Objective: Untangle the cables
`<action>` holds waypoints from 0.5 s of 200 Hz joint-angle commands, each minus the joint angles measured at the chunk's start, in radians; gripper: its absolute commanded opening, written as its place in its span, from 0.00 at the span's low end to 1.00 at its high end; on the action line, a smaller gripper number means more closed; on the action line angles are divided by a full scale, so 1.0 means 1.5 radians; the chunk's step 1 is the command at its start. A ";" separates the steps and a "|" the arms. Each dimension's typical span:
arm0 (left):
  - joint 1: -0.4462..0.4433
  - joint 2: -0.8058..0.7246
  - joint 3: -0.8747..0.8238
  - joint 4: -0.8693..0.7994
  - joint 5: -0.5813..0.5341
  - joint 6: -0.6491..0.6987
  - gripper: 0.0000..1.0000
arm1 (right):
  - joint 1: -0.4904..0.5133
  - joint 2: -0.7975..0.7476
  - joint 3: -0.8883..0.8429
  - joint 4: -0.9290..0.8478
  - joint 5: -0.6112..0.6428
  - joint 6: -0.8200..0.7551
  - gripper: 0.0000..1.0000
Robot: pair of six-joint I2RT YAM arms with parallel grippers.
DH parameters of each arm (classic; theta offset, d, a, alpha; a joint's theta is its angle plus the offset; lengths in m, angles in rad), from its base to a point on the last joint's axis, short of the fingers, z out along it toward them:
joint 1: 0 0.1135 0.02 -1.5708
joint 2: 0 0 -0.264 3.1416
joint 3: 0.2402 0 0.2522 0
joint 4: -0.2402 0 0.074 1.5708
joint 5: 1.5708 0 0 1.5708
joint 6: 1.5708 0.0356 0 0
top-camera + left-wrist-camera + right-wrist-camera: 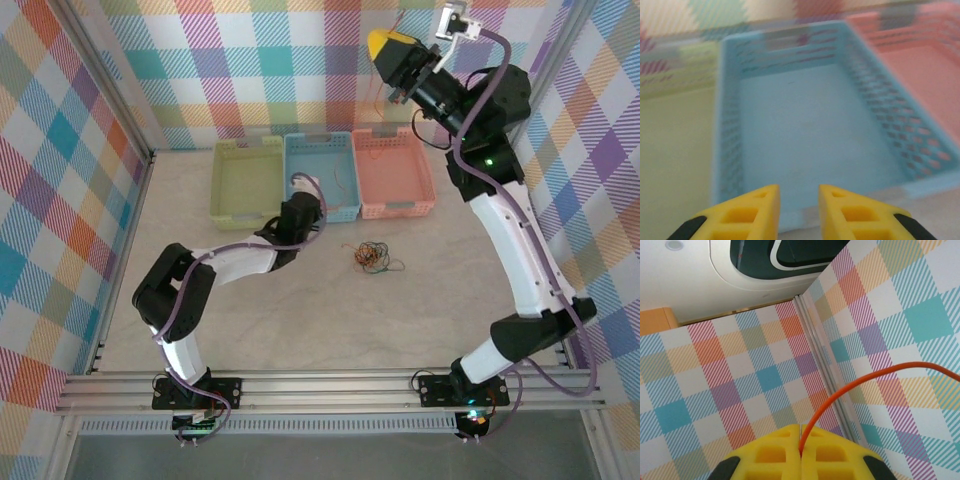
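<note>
Top view, knot of cables: lies on the bench, just in front of the gap between the blue basket and the pink basket. The strands are wound into one clump with no clear long axis.
Top view, left gripper: sits low over the near left part of the blue basket. The knot is near, at about 4 o'clock from it.
Top view, right gripper: is raised high at the back, above the far rim of the pink basket. The knot is at 6 o'clock from it, well apart and far below.
Top view, nearer arm: judged to be the left. A reach for the knot would swing toward 4 o'clock, off the basket and down to the bench.
Left wrist view, left gripper: the yellow fingers stand a little apart with nothing between them. They point across the near rim of the blue basket, which runs away toward 12 o'clock. The picture is blurred.
Right wrist view, right gripper: the fingers are pressed together on an orange wire pinched at their seam.
Right wrist view, wire axis: it leaves the fingertips toward 12 o'clock, then arcs over to 3 o'clock and out of frame.
Right wrist view, judgement: this strand looks free of the knot. The pink basket, at 6 o'clock under the gripper, seems its likely destination.
</note>
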 commanded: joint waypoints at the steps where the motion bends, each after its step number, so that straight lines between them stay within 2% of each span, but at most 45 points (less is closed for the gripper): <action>1: 0.051 -0.040 -0.016 -0.075 -0.043 -0.141 0.27 | 0.002 0.042 0.053 0.037 0.016 0.025 0.00; 49: 0.102 -0.083 -0.052 -0.118 -0.092 -0.233 0.28 | 0.002 0.111 0.124 0.025 0.031 0.026 0.00; 100: 0.108 -0.105 -0.080 -0.086 -0.094 -0.231 0.30 | 0.002 0.233 0.208 0.000 0.028 0.034 0.00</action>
